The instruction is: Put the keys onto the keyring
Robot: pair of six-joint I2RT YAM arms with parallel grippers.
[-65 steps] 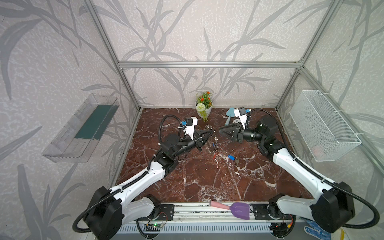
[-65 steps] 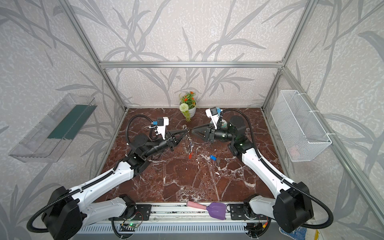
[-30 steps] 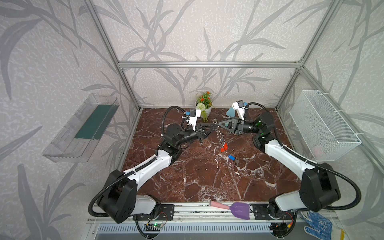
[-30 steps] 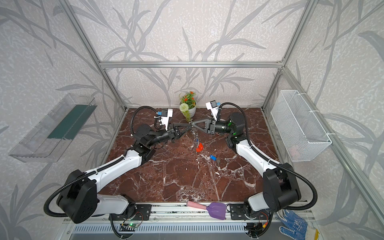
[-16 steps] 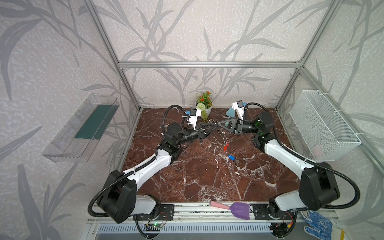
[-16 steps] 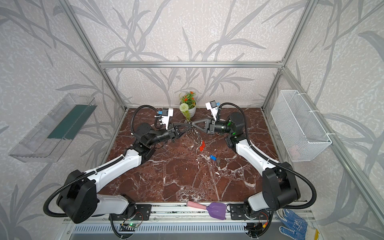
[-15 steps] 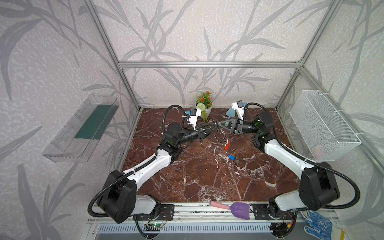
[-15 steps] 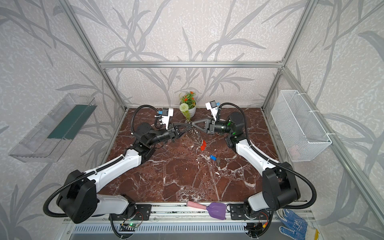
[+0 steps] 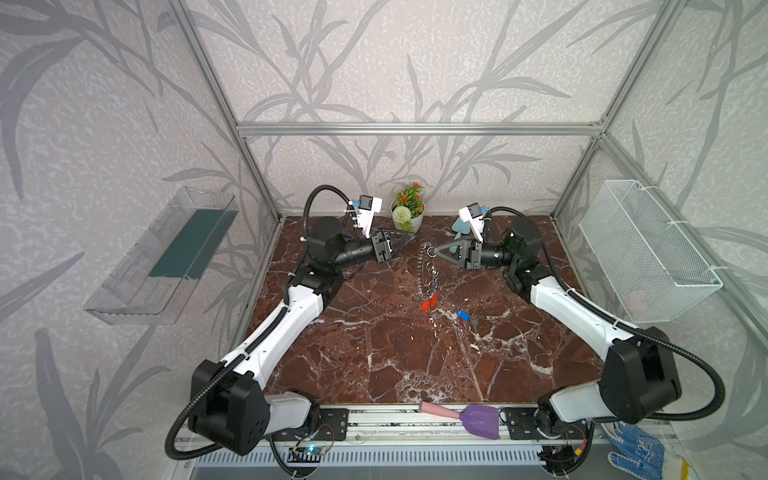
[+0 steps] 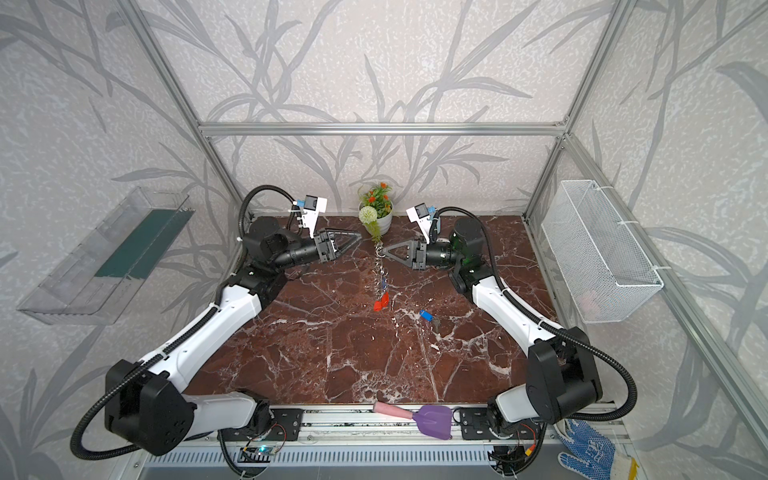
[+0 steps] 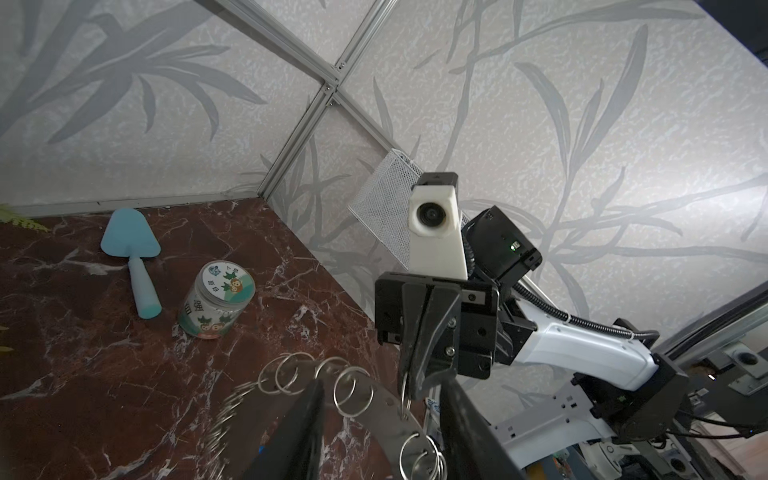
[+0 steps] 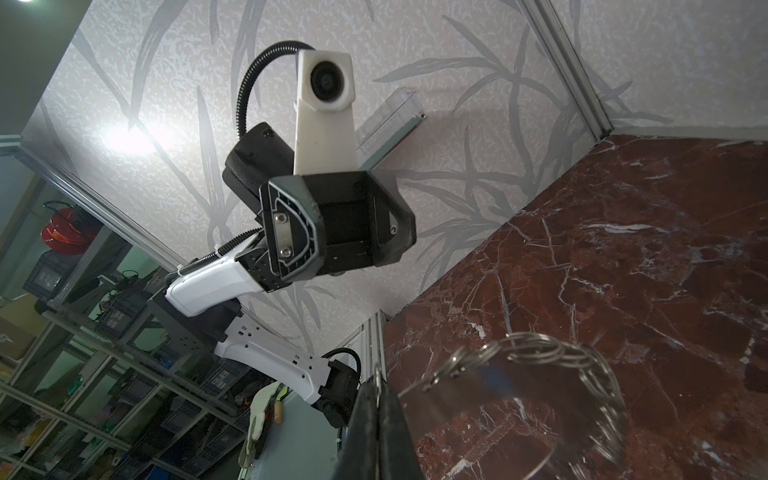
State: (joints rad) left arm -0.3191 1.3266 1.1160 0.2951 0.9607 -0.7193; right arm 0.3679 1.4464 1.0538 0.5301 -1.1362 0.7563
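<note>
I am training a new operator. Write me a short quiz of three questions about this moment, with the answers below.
1. Choose one: which gripper holds the keyring? A left, B right, C neither.
2. True or false: one blue key lies on the table, apart from the keyring.
3. Fill the gap: the lowest key on the keyring has a ____ head.

Key
1. B: the right gripper is shut on the keyring's top.
2. True.
3. Orange-red.
</note>
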